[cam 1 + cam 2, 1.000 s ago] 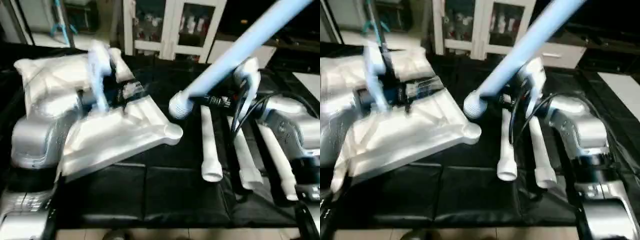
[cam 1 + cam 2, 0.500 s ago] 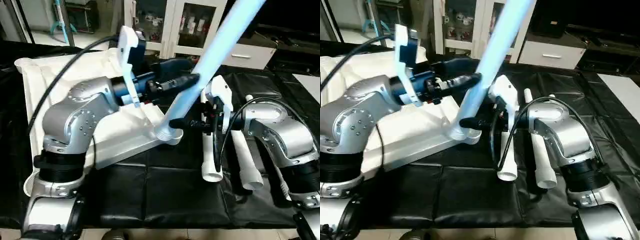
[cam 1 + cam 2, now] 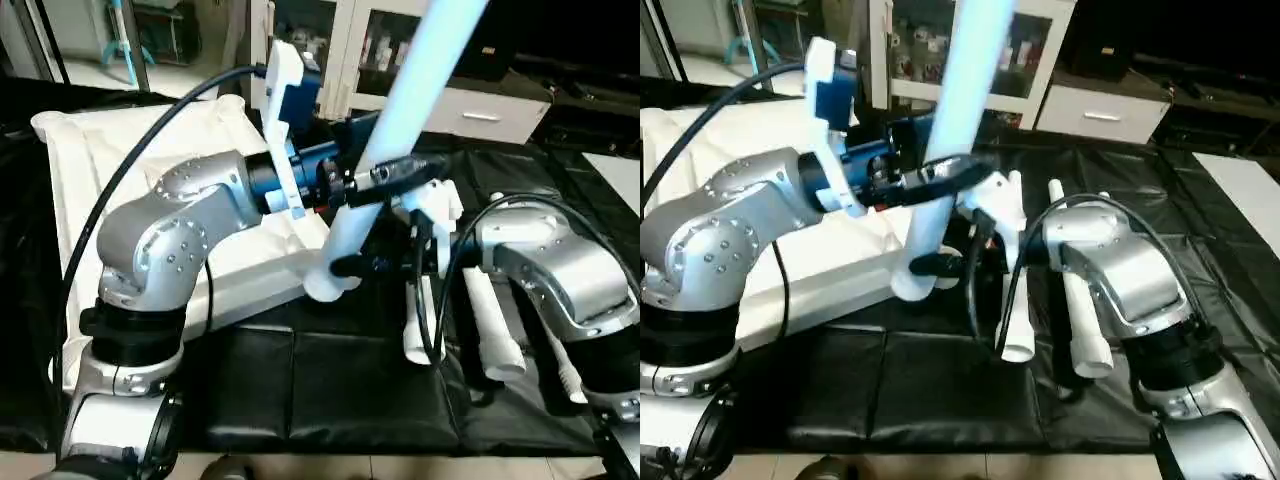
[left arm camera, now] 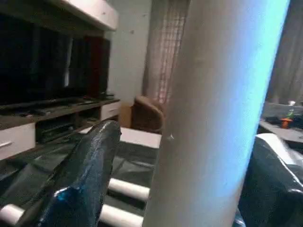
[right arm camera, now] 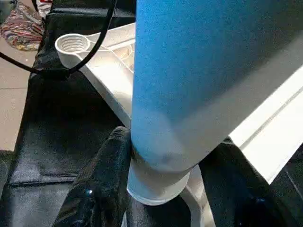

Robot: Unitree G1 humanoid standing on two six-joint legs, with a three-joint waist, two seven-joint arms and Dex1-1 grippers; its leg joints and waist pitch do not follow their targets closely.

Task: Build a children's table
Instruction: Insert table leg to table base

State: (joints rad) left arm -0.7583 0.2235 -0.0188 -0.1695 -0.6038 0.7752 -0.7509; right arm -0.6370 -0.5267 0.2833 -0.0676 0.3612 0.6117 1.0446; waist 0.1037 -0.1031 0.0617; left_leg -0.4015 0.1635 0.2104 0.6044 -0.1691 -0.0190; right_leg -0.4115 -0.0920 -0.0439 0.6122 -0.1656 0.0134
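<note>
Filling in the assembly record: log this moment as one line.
step: seating leg at tabletop corner socket | right hand: gripping leg's lower end | left hand: fingers astride leg | spare legs: on black mat

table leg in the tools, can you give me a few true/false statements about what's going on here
1. The right tool grips the leg near its lower end. True.
2. The leg lies flat on the black mat. False: it stands steeply, its upper end rising out of the picture.
3. The leg's lower end is at a corner socket of the table top. True.
4. The left tool sits below the right tool on the leg. False: its fingers flank the leg higher up.
5. Only one spare leg is on the mat. False: several spare legs lie beside the right arm.
</note>
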